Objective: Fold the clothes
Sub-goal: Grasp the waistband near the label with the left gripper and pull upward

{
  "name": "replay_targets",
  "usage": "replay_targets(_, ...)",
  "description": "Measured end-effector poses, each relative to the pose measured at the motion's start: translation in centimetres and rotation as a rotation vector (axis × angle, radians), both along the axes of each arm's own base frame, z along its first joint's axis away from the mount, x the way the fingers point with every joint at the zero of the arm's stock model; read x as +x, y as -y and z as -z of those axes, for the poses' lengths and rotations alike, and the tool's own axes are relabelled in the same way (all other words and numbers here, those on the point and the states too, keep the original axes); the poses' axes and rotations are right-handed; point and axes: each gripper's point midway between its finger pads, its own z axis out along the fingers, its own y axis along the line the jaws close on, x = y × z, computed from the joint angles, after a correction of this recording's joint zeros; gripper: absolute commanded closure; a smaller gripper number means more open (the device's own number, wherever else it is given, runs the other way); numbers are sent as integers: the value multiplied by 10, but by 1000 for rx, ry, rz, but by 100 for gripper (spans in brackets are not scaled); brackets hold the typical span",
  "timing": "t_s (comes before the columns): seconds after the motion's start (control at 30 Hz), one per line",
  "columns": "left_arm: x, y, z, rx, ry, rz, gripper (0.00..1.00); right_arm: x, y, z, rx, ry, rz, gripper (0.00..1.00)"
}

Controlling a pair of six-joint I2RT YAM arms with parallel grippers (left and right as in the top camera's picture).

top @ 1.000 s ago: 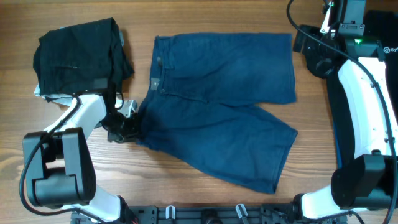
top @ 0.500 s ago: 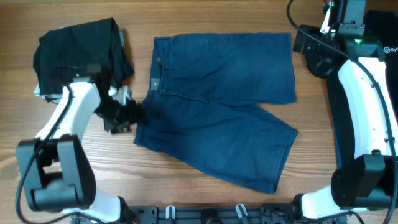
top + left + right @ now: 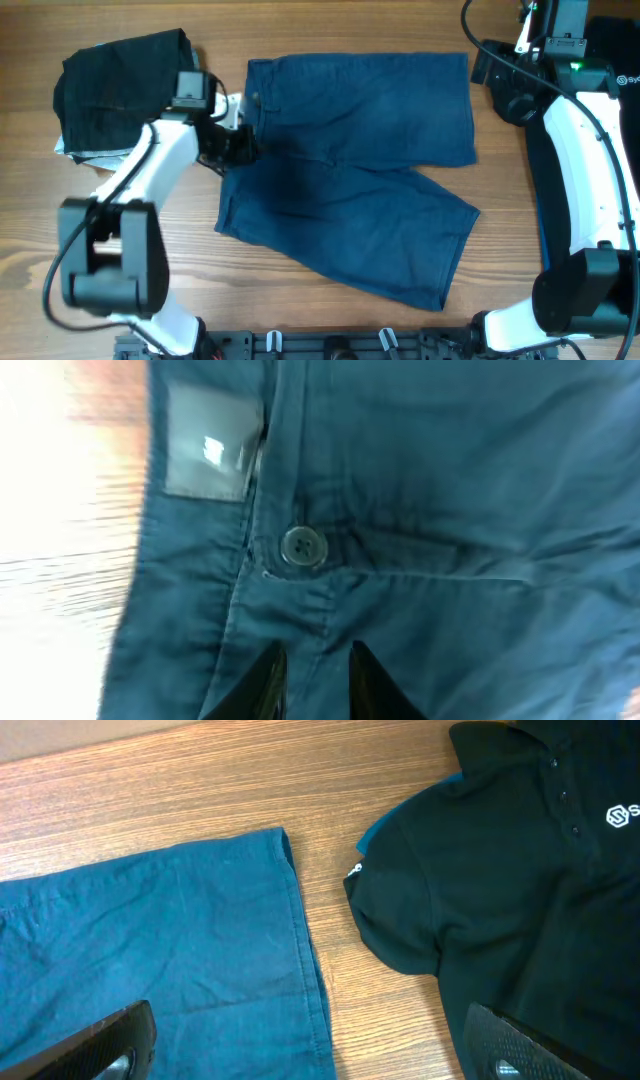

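Note:
The mid-blue denim shorts (image 3: 350, 170) lie spread flat mid-table, waistband to the left and both legs pointing right. My left gripper (image 3: 238, 148) hovers above the waistband beside the fly. In the left wrist view its two dark fingertips (image 3: 268, 672) stand close together, holding nothing, above the denim (image 3: 420, 480) just below the button (image 3: 303, 546). My right gripper (image 3: 320, 1055) hangs wide open over the upper leg's hem (image 3: 300, 950), holding nothing. The right arm (image 3: 585, 130) stands along the table's right side.
A folded black garment (image 3: 125, 90) lies at the back left, close to my left arm. A black polo shirt with a white logo (image 3: 520, 860) lies right of the shorts' hem, with a strip of bare wood (image 3: 340, 830) between them.
My left gripper let go of the shorts' lower waistband corner, swung toward the back of the table to the button area, and its jaws have narrowed again. The right arm has not moved.

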Motion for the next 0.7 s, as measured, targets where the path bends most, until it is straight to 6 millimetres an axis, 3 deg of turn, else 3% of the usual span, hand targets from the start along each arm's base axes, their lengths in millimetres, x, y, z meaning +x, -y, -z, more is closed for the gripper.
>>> replay_targets(0.2,-12,-8,49,63,-134,-6,81,0,0,0,0,0,0,0)
replay_targets(0.27,-12,-8,50,63,-138,-4,80,0,0,0,0,0,0,0)
replay_targets(0.37,-12,-7,51,56,-154,-4,88,0,0,0,0,0,0,0)
replay_targets(0.53,-13,-10,50,63,-166,-10,88,0,0,0,0,0,0,0)
replay_targets(0.63,-13,-11,43,78,-153,-17,81,0,0,0,0,0,0,0)
replay_targets(0.7,-1,-9,24,70,-75,-24,77,0,0,0,0,0,0,0)
